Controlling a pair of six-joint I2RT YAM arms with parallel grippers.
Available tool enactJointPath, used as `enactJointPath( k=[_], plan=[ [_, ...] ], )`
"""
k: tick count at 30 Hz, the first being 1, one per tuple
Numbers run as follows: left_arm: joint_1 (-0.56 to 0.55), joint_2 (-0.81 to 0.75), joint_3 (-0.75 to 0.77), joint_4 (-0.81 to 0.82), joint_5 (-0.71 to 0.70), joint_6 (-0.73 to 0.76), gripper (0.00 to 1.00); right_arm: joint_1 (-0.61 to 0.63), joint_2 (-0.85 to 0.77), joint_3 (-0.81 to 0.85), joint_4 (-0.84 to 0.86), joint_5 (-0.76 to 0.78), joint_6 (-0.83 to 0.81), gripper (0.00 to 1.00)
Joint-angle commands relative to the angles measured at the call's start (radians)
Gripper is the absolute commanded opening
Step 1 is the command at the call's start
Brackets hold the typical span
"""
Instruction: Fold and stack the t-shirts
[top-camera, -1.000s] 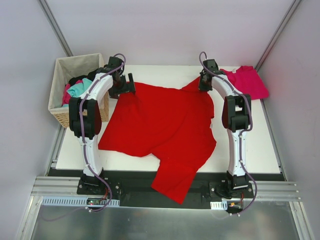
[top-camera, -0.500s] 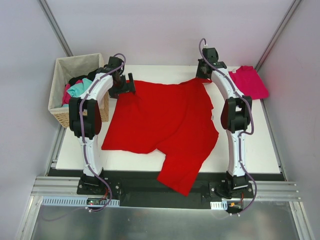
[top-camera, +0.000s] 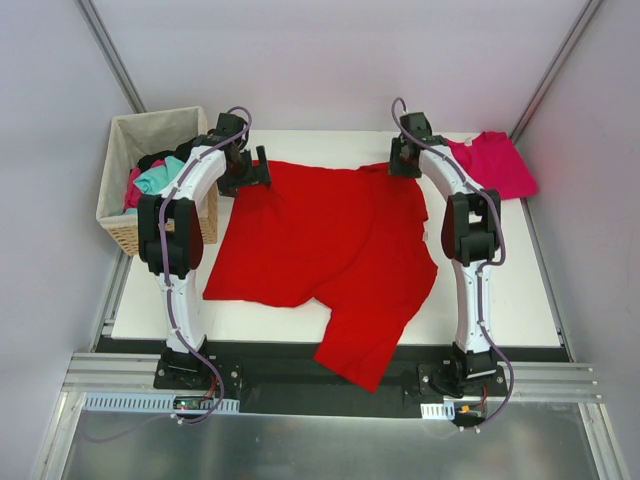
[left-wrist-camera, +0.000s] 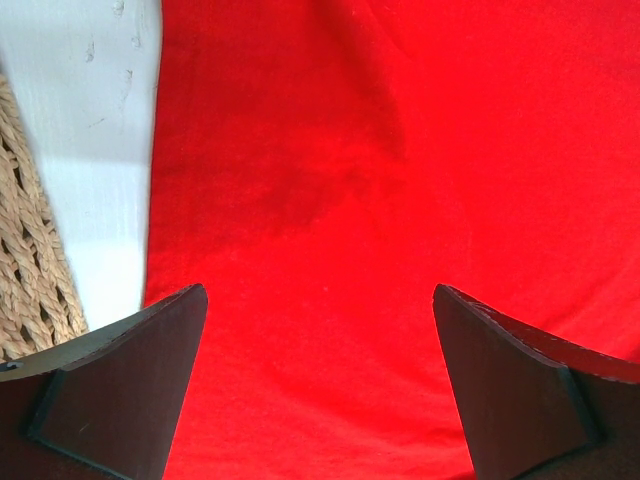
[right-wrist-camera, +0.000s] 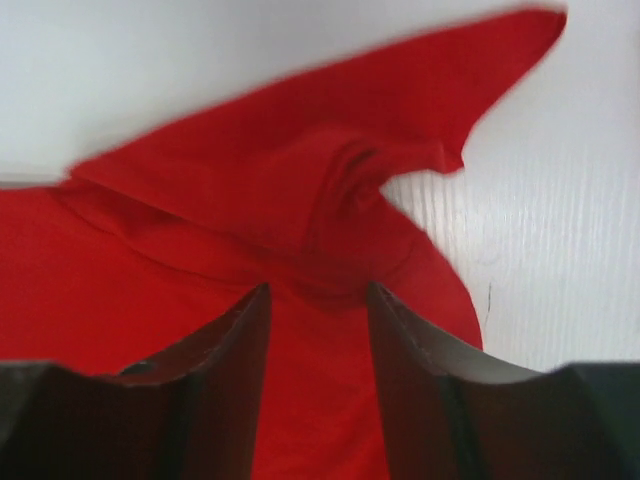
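The bright red t-shirt (top-camera: 320, 240) lies spread over the white table, its lower part hanging off the near edge. Its far right corner (right-wrist-camera: 330, 190) is bunched and wrinkled just ahead of my right gripper (right-wrist-camera: 318, 290), whose jaws stand apart over the cloth without pinching it. My left gripper (left-wrist-camera: 320, 300) hovers wide open above the shirt's far left part (left-wrist-camera: 300, 180), close to its edge. In the top view the left gripper (top-camera: 258, 170) and right gripper (top-camera: 399, 166) are both at the shirt's far edge. A folded magenta-pink t-shirt (top-camera: 495, 162) rests at the far right corner.
A wicker basket (top-camera: 125, 140) lined with cloth stands at the far left, holding teal, pink and dark garments (top-camera: 155, 175). Its woven side (left-wrist-camera: 30, 260) is close to my left gripper. Bare table (top-camera: 500, 290) shows to the right of the red shirt.
My right gripper carried the shirt's far right corner toward the far edge, spreading the cloth, then came back a little and opened its jaws. The left gripper has stayed put and open.
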Motion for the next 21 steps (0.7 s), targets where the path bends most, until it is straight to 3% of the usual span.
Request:
enactJointPath(
  k=[1, 5, 9, 16, 21],
  plan=[
    [-0.01, -0.034, -0.011, 0.002, 0.003, -0.003, 0.97, 0.0, -0.102, -0.09, -0.049, 0.106, -0.033, 0.55],
    [-0.018, -0.057, -0.028, 0.015, 0.023, -0.014, 0.97, 0.035, -0.189, -0.154, -0.081, 0.22, -0.063, 0.73],
    [-0.032, -0.11, -0.05, 0.015, 0.058, -0.019, 0.97, 0.09, -0.386, -0.24, -0.109, 0.232, -0.069, 0.82],
    [-0.048, -0.247, -0.218, -0.013, 0.121, -0.014, 0.98, 0.245, -0.552, -0.438, -0.204, 0.234, -0.002, 0.84],
    [-0.082, -0.358, -0.416, -0.014, 0.089, -0.028, 0.95, 0.325, -0.661, -0.734, -0.163, 0.232, 0.079, 0.85]
  ],
)
